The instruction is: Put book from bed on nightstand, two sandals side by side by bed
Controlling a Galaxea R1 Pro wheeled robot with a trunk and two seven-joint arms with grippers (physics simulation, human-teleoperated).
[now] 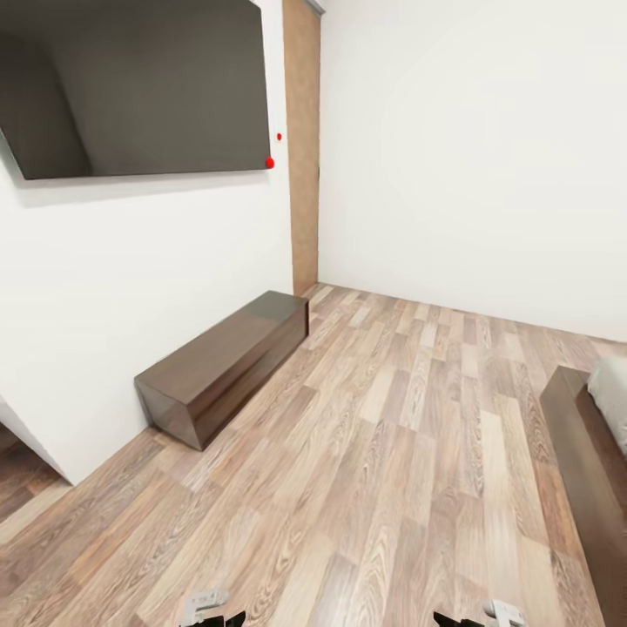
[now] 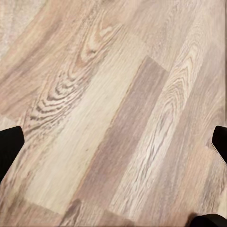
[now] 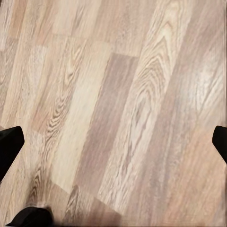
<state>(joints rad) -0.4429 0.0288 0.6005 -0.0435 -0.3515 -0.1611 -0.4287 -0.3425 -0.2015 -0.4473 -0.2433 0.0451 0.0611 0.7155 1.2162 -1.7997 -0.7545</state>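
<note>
I am in the bedroom with wood-plank floor [image 1: 392, 453] and white walls. At the right edge of the head view, a corner of the bed [image 1: 585, 470] shows its dark brown frame and a bit of light-grey mattress [image 1: 612, 401]. The book, the sandals and the nightstand are out of view. My left gripper [image 2: 113, 142] points down at bare floor planks with its dark fingertips [image 2: 9, 144] far apart, open and empty. My right gripper [image 3: 113, 142] also hangs over bare planks, fingertips [image 3: 9, 142] wide apart, open and empty. Small parts of both arms peek in at the head view's lower edge.
A long low dark wooden cabinet [image 1: 226, 361] stands against the left wall under a large dark wall-mounted screen [image 1: 131, 87]. A brown wooden wall panel [image 1: 302, 148] runs up the far corner. Open plank floor lies between the cabinet and the bed.
</note>
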